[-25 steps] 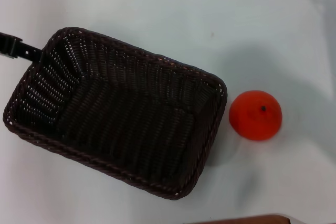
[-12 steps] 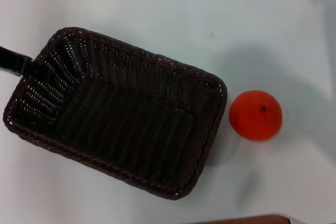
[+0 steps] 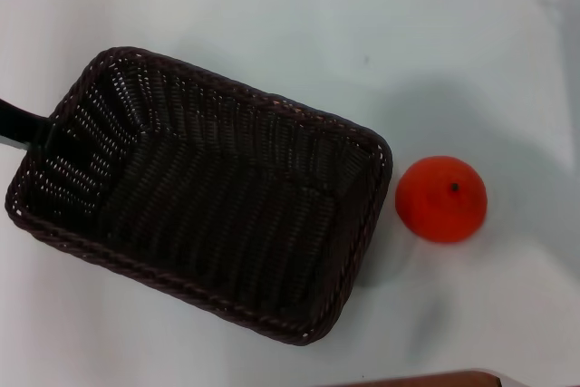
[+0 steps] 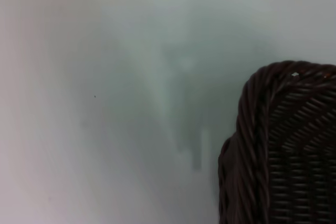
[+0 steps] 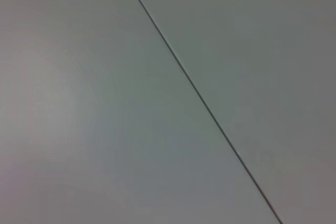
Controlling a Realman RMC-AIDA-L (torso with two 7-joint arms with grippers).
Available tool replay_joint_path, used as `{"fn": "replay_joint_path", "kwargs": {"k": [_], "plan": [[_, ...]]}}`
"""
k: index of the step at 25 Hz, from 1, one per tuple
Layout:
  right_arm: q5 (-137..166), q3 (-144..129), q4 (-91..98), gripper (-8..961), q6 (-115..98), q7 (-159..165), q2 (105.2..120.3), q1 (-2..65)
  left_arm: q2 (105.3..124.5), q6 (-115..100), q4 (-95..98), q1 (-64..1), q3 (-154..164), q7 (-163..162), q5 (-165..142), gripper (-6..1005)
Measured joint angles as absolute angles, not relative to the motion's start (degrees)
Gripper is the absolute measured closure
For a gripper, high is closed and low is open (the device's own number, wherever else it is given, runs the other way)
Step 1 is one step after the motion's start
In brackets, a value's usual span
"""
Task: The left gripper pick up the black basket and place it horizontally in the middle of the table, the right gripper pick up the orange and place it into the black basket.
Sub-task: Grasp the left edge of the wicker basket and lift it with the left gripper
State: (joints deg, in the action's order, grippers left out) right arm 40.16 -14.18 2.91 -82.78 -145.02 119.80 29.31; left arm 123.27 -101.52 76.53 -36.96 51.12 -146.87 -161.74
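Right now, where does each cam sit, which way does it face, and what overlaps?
Head: high, looking down at the table, black basket and orange; the left gripper shows as a dark bar at the basket's left end.
Left wrist: close by the basket's braided rim; no fingers visible.
Right wrist: only a plain pale surface with a thin seam.
Shared: head and left wrist both see the basket.

The head view is taken from high up, aimed steeply down at the table (image 3: 272, 15), so the whole black basket (image 3: 204, 192) and the orange (image 3: 441, 198) at mid-right are framed at once. The left wrist view is shot from much closer and lower, with the table (image 4: 105, 103) filling most of it and only one braided corner of the black basket (image 4: 283, 145) caught at lower right; that corner is what's shared with the head view. The right wrist view is pointed at a plain pale surface, crossed by a thin seam line (image 5: 202, 100).
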Motion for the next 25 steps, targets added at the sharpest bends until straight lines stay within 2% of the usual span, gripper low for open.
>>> {"fn": "replay_joint_path", "kwargs": {"k": [7, 10, 16, 18, 25], "plan": [[40.17, -14.15, 2.81, 113, -82.75, -145.02, 119.80, 28.83, 123.81, -101.29, 78.16, -36.24, 48.90, -146.64, -159.83, 528], [40.16, -14.15, 2.76, 114, -82.69, -144.92, 119.85, 28.55, 123.72, -101.79, 78.70, -35.90, 48.13, -146.61, -158.28, 741], [40.16, -13.48, 2.71, 117, -82.52, -143.95, 119.88, 28.04, 123.60, -103.29, 79.27, -35.28, 45.37, -146.36, -155.86, 827], [40.17, -13.44, 2.71, 118, -82.44, -143.64, 119.88, 28.02, 123.40, -103.67, 79.83, -34.53, 43.14, -145.88, -152.75, 827], [40.17, -13.44, 2.72, 122, -82.40, -143.08, 119.88, 28.03, 121.27, -104.61, 77.34, -32.18, 34.90, -145.30, -140.92, 827]]}}
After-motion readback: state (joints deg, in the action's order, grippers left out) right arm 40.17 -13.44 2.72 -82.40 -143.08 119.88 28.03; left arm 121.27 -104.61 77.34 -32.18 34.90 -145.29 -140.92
